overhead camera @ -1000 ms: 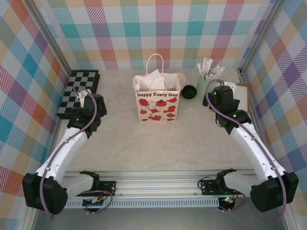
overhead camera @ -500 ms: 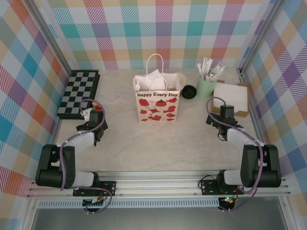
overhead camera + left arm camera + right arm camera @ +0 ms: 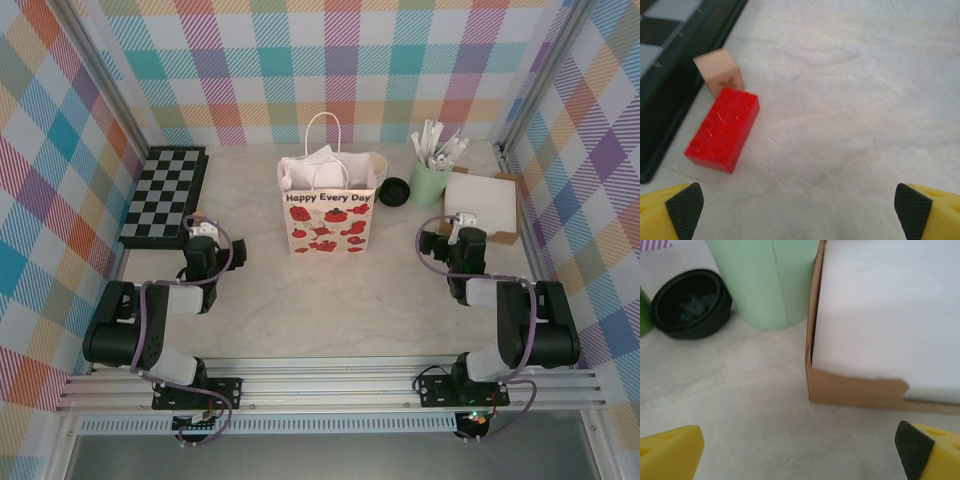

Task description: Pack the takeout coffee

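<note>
The takeout coffee's cup (image 3: 378, 163), cream inside, stands at the right side of the paper gift bag (image 3: 328, 215); a sliver of its green side (image 3: 643, 315) shows in the right wrist view. Its round black lid (image 3: 394, 190) (image 3: 690, 302) lies off the cup, upside down on the table beside it. My left gripper (image 3: 203, 243) (image 3: 799, 207) is moving low at the left, open, with bare table between its fingers. At the right, my right gripper (image 3: 463, 232) (image 3: 795, 447) is open and holds nothing, facing the lid from a short way off.
A pale mint tumbler (image 3: 430, 182) (image 3: 765, 280) of white sticks stands right of the lid. A cardboard box (image 3: 482, 205) (image 3: 855, 387) of white napkins sits at the right. A chessboard (image 3: 165, 190) (image 3: 670, 60), a red brick (image 3: 722, 130) and a beige cube (image 3: 717, 70) lie at the left.
Both arms have drawn back from the far half of the table and folded down low near the front, the grippers staying open and holding nothing.
</note>
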{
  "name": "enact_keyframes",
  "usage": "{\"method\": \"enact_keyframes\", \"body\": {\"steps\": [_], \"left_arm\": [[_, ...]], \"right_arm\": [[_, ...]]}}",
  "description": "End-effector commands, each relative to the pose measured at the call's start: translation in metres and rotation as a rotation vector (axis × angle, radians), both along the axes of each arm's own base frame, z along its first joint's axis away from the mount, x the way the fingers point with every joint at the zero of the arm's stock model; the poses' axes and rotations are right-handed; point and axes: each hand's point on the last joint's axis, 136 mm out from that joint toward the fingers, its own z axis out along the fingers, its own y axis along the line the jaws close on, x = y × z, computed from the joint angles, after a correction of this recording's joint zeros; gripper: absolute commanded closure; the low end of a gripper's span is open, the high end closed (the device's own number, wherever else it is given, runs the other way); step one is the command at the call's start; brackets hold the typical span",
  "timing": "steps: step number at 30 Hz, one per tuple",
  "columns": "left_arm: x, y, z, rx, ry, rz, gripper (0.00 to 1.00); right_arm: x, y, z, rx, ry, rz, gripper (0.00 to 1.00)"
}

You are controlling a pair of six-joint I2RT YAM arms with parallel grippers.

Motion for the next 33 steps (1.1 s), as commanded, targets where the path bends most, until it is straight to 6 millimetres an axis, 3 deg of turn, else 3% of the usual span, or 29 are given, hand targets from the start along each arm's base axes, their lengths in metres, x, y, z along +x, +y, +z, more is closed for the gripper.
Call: {"method": "enact_keyframes", "body": {"steps": [1,4,7,12,13,15,33], "left_arm": [[0.02,-0.007,0.018,0.001,-0.076,-0.057,0.0],[0.021,-0.001,0.019,0.004,-0.09,-0.025,0.0],[0.018,0.01,0.019,0.012,-0.094,0.045,0.0],[0.017,0.014,0.02,0.024,-0.103,0.077,0.0],[0.017,0.014,0.02,0.024,-0.103,0.078,0.0],[0.017,0.014,0.02,0.024,-0.104,0.078,0.0],[0.019,0.004,0.019,0.021,-0.092,0.02,0.0]], "right_arm": [[0.003,0.009,0.026,-0.036,-0.176,0.046,0.0],[0.001,0.018,0.028,-0.073,-0.2,0.074,0.0],[0.018,0.0,0.023,-0.068,-0.118,-0.042,0.0],[0.015,-0.003,0.019,-0.047,-0.103,-0.043,0.0],[0.016,0.001,0.02,-0.045,-0.107,-0.019,0.0],[0.017,0.031,0.019,-0.017,-0.085,0.195,0.0],[0.016,0.03,0.02,0.028,-0.09,0.225,0.0]]}}
